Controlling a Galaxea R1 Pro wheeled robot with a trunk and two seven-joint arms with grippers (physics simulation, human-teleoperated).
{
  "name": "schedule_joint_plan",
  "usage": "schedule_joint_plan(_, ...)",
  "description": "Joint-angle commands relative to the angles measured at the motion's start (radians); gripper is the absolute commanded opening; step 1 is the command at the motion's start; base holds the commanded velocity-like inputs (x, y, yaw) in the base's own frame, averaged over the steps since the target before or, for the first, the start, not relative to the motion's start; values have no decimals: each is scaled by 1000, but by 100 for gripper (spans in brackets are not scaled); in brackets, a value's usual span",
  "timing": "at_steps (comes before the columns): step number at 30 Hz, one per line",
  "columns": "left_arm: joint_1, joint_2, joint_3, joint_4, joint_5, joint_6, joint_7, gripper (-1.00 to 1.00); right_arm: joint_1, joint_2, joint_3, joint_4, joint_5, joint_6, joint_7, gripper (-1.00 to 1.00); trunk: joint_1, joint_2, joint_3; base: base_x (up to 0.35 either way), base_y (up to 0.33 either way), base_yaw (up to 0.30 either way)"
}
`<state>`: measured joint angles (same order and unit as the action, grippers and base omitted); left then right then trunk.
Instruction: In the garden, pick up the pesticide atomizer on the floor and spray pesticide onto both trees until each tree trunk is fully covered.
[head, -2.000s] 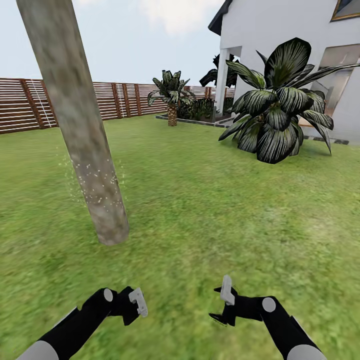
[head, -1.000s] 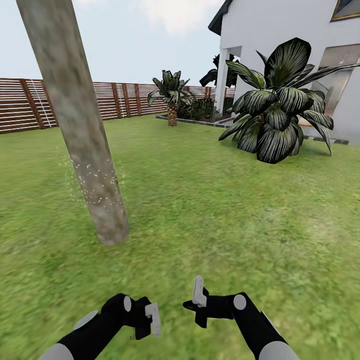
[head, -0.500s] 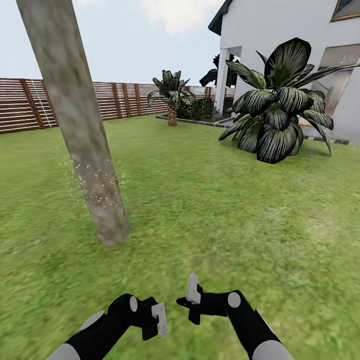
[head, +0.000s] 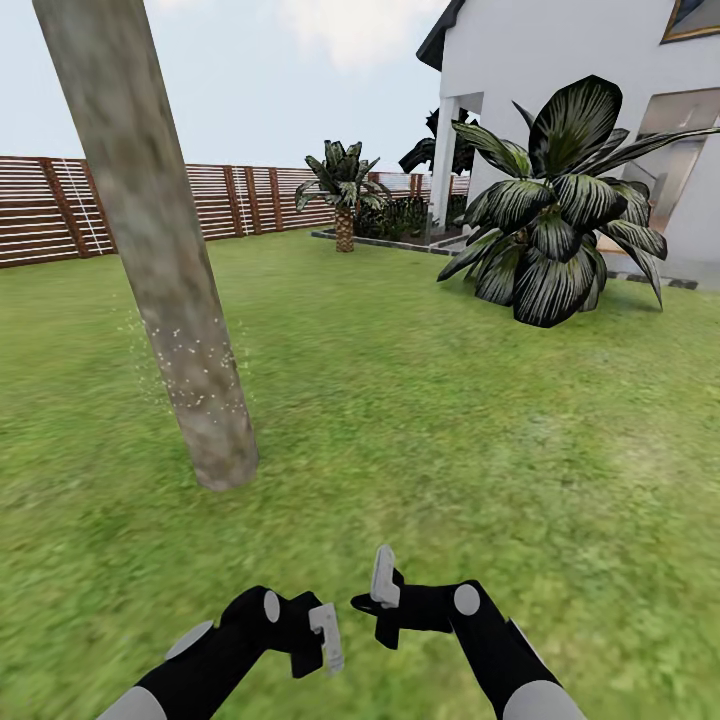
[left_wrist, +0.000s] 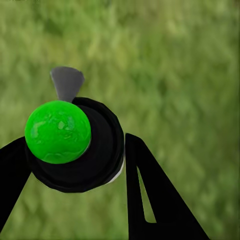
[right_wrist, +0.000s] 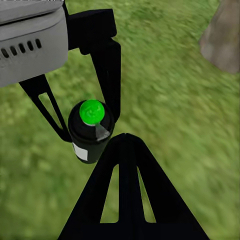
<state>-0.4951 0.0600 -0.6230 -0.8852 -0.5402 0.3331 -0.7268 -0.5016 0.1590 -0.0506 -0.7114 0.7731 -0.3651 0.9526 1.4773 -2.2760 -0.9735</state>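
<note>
Hidden or unclear: in the head view the tree trunk (head: 150, 240) runs out of the top edge, so its crown cannot be seen; only this one thick pale trunk is in frame. The pesticide atomizer (left_wrist: 75, 145) cannot be made out from the head view, masked by the left gripper (head: 318, 640). In the left wrist view the can is seen end-on, black body with a bright green cap and a grey nozzle tip, so its length is not readable. The right gripper (head: 378, 600) shows its pale housing edge-on from the head; the right wrist view shows two black fingers meeting at the tips in the foreground, so it is shut.

Change: since two seconds ago both arms have drawn inward from well apart to close together low in the head view; over the last half second they barely shifted. Trunk, lawn (head: 450, 420), fence (head: 150, 205) and camera are unchanged. Pale speckles sit on the trunk's lower part as before.

Grip: the left gripper is clamped on the atomizer, black fingers (left_wrist: 150, 200) pressing either side of the can, above grass. In the right wrist view the atomizer (right_wrist: 90, 130) stands held in the left gripper (right_wrist: 85, 105), just beside the right fingers, the trunk base (right_wrist: 222, 35) beyond.
</note>
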Motion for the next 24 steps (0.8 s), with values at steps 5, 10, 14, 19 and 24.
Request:
schedule_joint_plan(5,0,-6,6,0,4,-28,0,-100,0,0,0,0,0,0,0,-100,0,0,0,0,0,0)
schedule_joint_plan(10,0,-6,9,0,23,-53,-2,-100,0,1,0,0,0,0,0,-100,0,0,0,0,0,0)
schedule_joint_plan(14,0,-5,8,0,65,-58,-2,-100,0,1,0,0,0,0,0,-100,0,0,0,0,0,0)
schedule_joint_plan(19,0,-5,15,0,70,-60,1,-100,0,1,0,0,0,0,0,-100,0,0,0,0,0,0)
schedule_joint_plan(24,0,-6,26,0,73,-74,1,-100,0,1,0,0,0,0,0,-100,0,0,0,0,0,0)
